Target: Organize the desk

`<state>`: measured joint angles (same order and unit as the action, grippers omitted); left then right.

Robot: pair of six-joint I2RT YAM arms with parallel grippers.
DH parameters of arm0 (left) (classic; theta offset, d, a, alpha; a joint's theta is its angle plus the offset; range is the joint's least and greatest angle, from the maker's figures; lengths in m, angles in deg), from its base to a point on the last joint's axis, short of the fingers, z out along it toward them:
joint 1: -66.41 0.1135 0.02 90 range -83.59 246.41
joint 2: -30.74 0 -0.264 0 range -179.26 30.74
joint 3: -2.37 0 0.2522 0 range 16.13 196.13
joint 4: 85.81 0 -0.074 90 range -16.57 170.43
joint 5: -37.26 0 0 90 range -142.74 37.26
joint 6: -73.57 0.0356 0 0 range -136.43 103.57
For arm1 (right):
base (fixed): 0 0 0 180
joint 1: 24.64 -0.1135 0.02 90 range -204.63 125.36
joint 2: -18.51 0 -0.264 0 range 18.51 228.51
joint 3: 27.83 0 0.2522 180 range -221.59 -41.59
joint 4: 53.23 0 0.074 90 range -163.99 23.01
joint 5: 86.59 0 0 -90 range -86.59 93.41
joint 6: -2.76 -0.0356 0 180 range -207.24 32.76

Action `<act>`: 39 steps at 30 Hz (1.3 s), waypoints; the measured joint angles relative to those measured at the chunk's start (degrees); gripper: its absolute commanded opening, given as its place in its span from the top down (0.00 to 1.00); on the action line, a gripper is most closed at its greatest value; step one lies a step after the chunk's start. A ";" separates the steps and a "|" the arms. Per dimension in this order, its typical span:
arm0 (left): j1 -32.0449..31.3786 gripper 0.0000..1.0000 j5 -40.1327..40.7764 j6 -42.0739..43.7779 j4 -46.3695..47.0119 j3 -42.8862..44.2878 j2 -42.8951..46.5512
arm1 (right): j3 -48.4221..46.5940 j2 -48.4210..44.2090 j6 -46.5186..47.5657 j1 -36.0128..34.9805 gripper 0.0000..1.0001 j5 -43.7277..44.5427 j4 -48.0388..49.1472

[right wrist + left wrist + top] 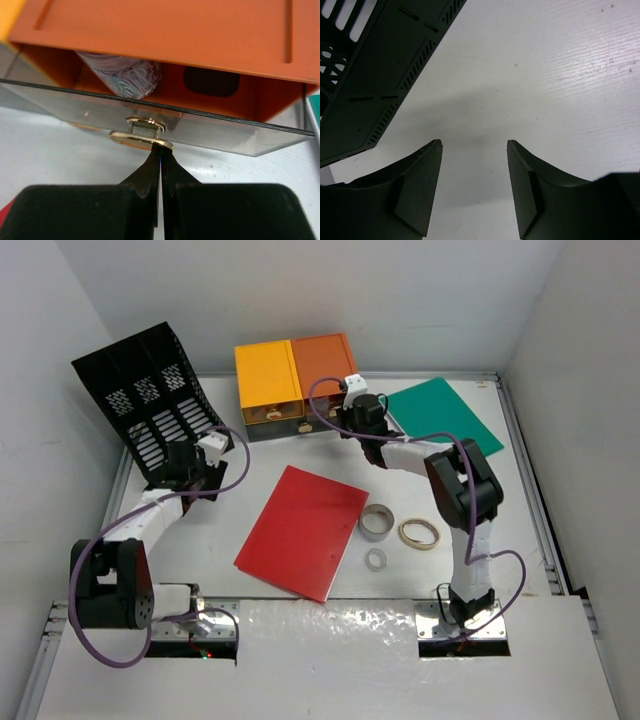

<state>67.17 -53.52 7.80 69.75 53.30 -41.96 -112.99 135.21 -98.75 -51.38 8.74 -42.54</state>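
The white desk (520,510) holds the items. My right gripper (352,428) is at the front of the orange drawer box (325,365). In the right wrist view it (161,150) is shut, its tips touching the edge of the gold drawer knob (141,139) without enclosing it. The drawer's clear front (225,132) stands a little out of the orange box (165,30), with coloured clips (125,72) and a dark object (209,82) inside. My left gripper (200,475) is open and empty over bare desk (474,142), beside the black file rack (145,400).
A yellow drawer box (267,375) adjoins the orange one. A red folder (302,530) lies mid-desk and a green folder (440,410) at the back right. A tape roll (376,522), a small ring (376,559) and a tan ring (419,533) lie right of the red folder. The rack (370,75) fills the left wrist view's upper left.
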 measured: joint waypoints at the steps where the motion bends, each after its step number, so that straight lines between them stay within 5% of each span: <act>1: 0.00 0.47 0.11 -0.02 0.00 0.00 -0.22 | -0.66 1.38 -0.42 0.02 1.00 0.13 1.11; 9: 0.00 0.47 0.33 0.00 -0.02 0.00 -0.59 | -0.39 4.59 -4.00 0.02 1.00 2.54 8.98; 13: 0.00 0.47 0.33 0.13 -0.02 0.00 -0.81 | 5.05 4.00 -5.44 -0.72 0.65 4.00 14.45; 15: 0.00 0.47 0.31 0.15 -0.02 0.02 -1.01 | 8.17 3.19 -5.33 -1.53 0.62 4.70 14.47; 17: 0.00 0.47 0.31 0.17 -0.02 0.02 -1.22 | 11.04 1.97 -5.14 -2.86 0.65 5.25 14.25; 20: 0.00 0.47 0.31 0.17 -0.04 0.02 -1.44 | 13.40 0.15 -5.46 -4.46 0.91 5.66 14.23; 23: 0.00 0.47 0.31 0.17 -0.31 0.15 -1.55 | 12.96 -0.48 -5.79 -4.87 0.99 5.70 14.47; 39: 0.00 0.47 0.52 0.15 -1.57 0.79 -1.55 | -6.32 9.84 -0.90 -3.04 1.00 7.85 11.21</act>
<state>67.17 -52.99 7.95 68.18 54.09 -43.52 -119.30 145.05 -99.64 -54.42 16.58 -31.33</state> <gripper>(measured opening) 0.529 0.001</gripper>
